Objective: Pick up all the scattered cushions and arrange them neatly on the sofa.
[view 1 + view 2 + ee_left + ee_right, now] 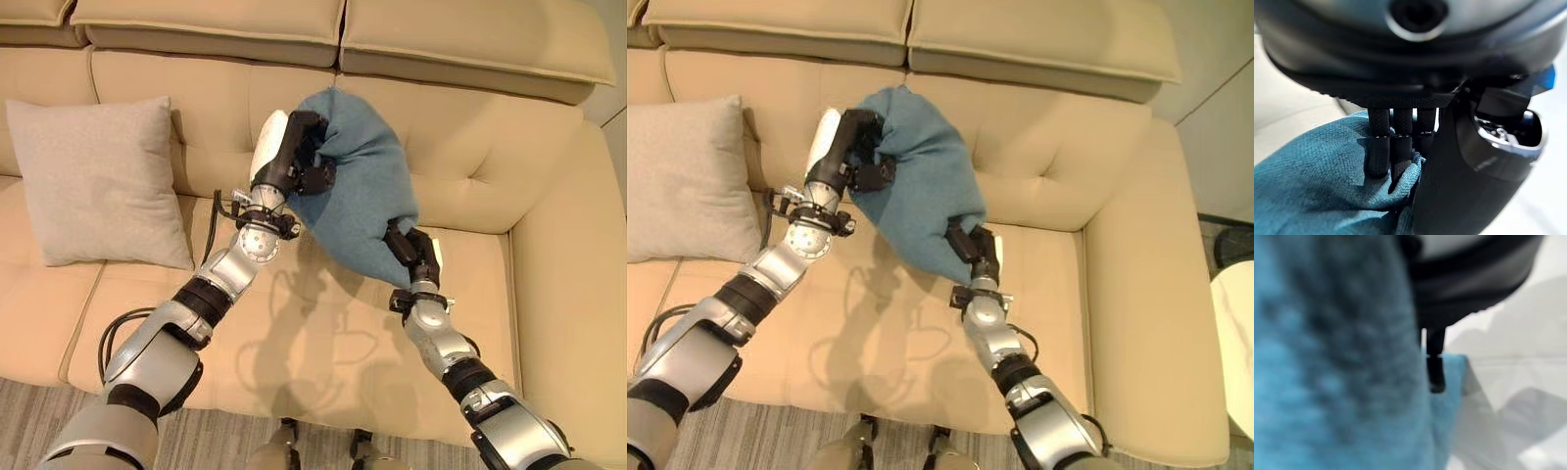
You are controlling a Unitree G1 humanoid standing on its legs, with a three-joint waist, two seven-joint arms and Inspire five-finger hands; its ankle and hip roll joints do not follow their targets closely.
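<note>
A blue cushion (361, 186) hangs over the middle of the tan sofa (549, 294), in front of its backrest. My left hand (294, 157) is shut on the cushion's upper left edge, its fingers (1396, 147) dug into the blue cloth (1312, 186). My right hand (411, 250) is shut on the cushion's lower right corner, one finger (1435, 367) hooked over the blue edge (1337, 357). A beige cushion (98, 181) stands upright against the backrest on the left seat.
The sofa's seat (323, 343) lies bare below the held cushion. Its right armrest (578, 323) runs down the right side. A grey striped rug (225, 441) shows in front of the sofa.
</note>
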